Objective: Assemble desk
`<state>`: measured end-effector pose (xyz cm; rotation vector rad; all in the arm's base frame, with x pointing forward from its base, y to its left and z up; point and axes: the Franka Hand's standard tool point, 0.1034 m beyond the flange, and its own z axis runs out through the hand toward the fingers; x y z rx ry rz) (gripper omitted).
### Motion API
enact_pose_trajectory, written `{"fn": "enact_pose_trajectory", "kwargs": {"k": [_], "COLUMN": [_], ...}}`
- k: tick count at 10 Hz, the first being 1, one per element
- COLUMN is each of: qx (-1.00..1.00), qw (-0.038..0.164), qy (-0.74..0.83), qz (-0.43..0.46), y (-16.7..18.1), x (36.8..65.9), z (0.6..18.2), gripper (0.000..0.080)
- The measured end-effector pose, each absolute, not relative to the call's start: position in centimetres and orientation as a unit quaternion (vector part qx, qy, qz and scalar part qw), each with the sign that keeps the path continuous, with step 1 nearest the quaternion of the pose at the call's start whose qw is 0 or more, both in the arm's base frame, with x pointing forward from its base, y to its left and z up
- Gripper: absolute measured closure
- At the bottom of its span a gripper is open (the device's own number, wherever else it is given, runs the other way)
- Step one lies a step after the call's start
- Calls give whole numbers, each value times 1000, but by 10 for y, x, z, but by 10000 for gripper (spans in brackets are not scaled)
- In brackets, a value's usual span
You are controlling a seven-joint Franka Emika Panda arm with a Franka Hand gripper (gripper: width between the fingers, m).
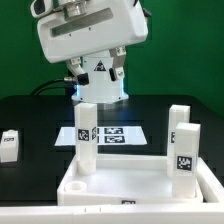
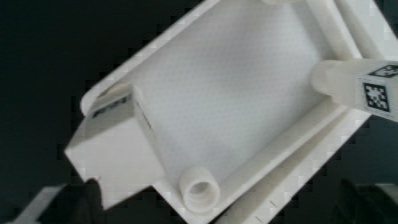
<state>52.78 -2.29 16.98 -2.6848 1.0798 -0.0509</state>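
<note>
While the gripper (image 1: 100,88) hangs above, jaws unclear, the desk top (image 1: 130,183) looks light and stiff; grab its 9 o'clock rim.

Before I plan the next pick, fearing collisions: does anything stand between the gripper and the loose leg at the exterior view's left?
Nothing visible does. The open gripper hangs above the desk top; only bare black table lies between it and the loose leg. The upright legs stand in the desk top.

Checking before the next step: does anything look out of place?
One leg lies loose on the table at the exterior view's left, apart from the top, where three legs stand upright. Nothing looks askew or damaged.
</note>
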Motion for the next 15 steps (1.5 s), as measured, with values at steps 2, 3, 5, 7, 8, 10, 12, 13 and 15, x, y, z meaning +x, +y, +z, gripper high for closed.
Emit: {"fn": "enact_pose_trajectory", "kwargs": {"k": [2, 3, 5, 7, 8, 10, 12, 13, 15], "qx": [-920, -921, -935, -948, -948, -946, -946, -959, -979], "qw": [123, 123, 123, 122, 123, 123, 122, 115, 101], "qy": [371, 370, 331, 292, 292, 299, 298, 256, 176], "qz": [-17, -17, -17, -19, -30, -26, -25, -25, -20], "y": [-23, -24, -39, -69, -82, -77, -79, -88, -104], "x": [528, 527, 516, 503, 499, 499, 498, 492, 481], "z": [170, 170, 167, 162, 159, 158, 156, 149, 131], "gripper": [151, 151, 151, 151, 151, 151, 151, 151, 151]}}
